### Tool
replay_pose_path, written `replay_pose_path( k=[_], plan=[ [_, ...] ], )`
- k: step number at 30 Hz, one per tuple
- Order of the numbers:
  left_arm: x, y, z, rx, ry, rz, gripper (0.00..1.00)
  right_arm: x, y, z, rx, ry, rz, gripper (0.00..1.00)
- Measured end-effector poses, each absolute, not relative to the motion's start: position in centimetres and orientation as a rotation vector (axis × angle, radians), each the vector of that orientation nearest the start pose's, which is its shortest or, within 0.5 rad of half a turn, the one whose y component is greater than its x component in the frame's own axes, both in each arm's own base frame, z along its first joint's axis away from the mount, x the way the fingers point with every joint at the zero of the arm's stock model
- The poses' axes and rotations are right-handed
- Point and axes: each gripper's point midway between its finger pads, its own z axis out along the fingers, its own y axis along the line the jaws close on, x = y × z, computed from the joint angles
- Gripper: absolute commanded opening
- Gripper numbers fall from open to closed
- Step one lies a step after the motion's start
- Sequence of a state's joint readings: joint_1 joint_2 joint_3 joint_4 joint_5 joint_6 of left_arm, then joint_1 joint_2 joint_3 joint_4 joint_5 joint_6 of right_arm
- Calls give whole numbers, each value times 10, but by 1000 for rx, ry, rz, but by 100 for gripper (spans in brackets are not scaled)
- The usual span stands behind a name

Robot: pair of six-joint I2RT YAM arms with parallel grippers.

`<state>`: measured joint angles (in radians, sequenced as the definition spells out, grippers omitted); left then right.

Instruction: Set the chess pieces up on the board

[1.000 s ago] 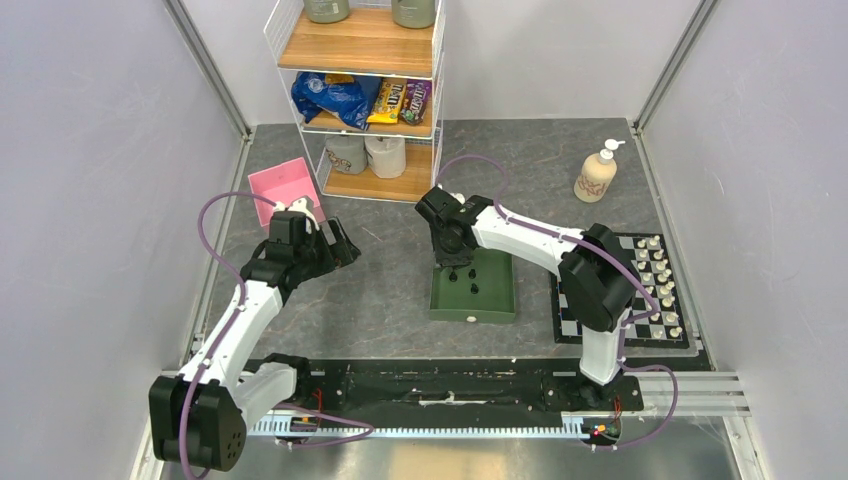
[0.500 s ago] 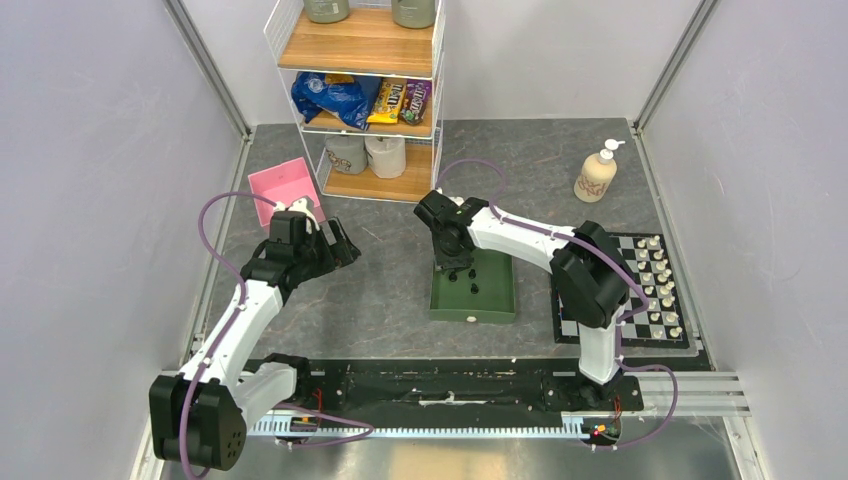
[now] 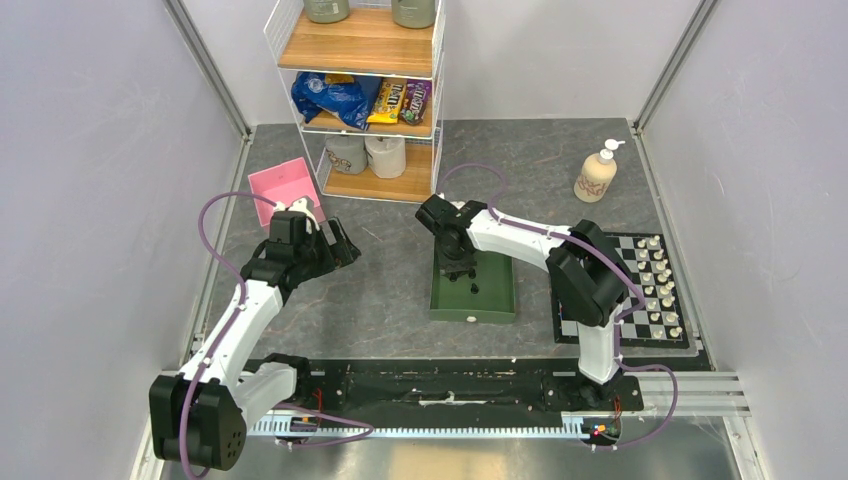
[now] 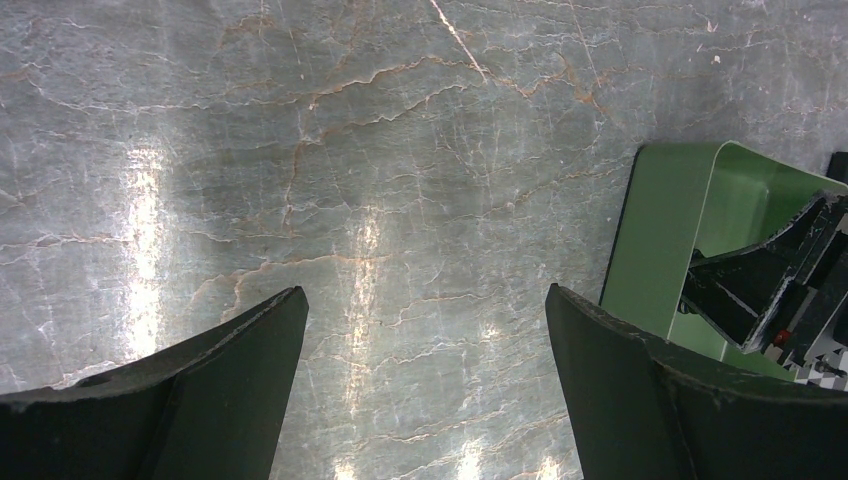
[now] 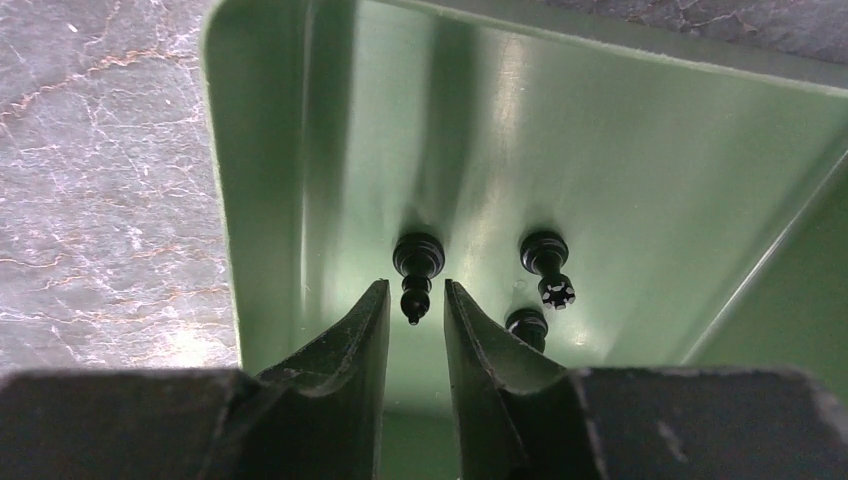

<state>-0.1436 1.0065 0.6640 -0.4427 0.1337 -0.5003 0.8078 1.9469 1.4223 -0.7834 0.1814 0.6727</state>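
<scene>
My right gripper [image 5: 415, 290] reaches down into the green tray [image 5: 620, 150], open by a narrow gap. The top of a black chess piece [image 5: 417, 262] stands between its fingertips, a sliver of space on each side. Two more black pieces [image 5: 548, 262] [image 5: 527, 325] stand just to the right. From above, the right gripper [image 3: 457, 268] is at the tray's far left corner. The board [image 3: 645, 330] lies right of the tray, with white pieces [image 3: 660, 280] lined along its right side. My left gripper [image 3: 345, 245] hovers open over bare table, its jaws wide apart and empty [image 4: 425, 300].
A cream soap pump bottle [image 3: 596, 175] stands at the back right. A wire shelf rack [image 3: 365, 100] with snacks and rolls sits at the back centre, a pink box [image 3: 283, 185] to its left. The green tray's corner [image 4: 670, 230] shows in the left wrist view.
The right gripper has dropped lower into the tray and its jaws have narrowed around the black piece. The left arm has stayed still.
</scene>
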Motion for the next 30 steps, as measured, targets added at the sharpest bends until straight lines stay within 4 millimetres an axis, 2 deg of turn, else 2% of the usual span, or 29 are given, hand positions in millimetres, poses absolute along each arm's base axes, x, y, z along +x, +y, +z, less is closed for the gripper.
replay_pose_path(
  k=[5, 10, 14, 17, 26, 30],
  plan=[
    [268, -82, 111, -360, 2370, -466, 96, 275, 279, 36, -158, 2825, 57, 26],
    [268, -82, 111, -360, 2370, -466, 96, 275, 279, 36, -158, 2824, 58, 25],
    [268, -82, 111, -360, 2370, -466, 96, 275, 279, 36, -157, 2823, 58, 34],
    [268, -82, 111, -360, 2370, -466, 96, 276, 279, 36, -158, 2823, 59, 34],
    [268, -82, 111, -360, 2370, -466, 96, 277, 279, 36, -153, 2820, 62, 26],
    [268, -82, 111, -360, 2370, -466, 96, 278, 278, 36, -149, 2820, 62, 19]
  ],
)
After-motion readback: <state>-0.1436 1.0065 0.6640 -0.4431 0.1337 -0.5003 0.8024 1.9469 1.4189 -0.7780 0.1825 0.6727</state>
